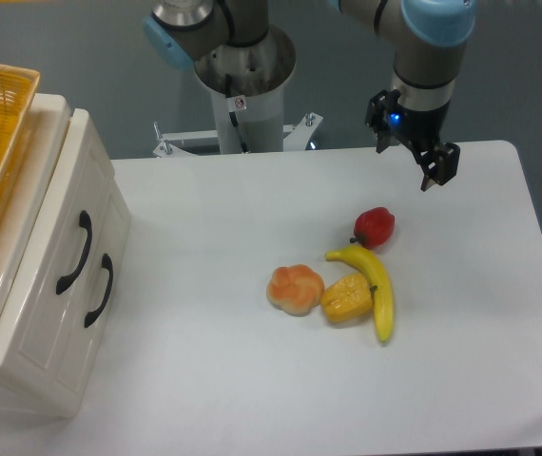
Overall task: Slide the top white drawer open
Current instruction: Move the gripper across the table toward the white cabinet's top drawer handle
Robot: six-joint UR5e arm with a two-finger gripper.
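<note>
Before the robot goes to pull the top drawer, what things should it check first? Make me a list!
1. Top white drawer closed and waiting: ok, its front sits level with the one beside it.
2. Handle in view and free to grab: ok, nothing covers it.
3. Tool empty: ok, it holds nothing.
4. Tool open enough for the handle: ok, the fingers are fully open.
5. Tool near the handle: not ok, it hangs at the far right of the table.
6. Path across to the drawer: ok, the banana, red pepper and other toy food lie on the table, below the tool.
</note>
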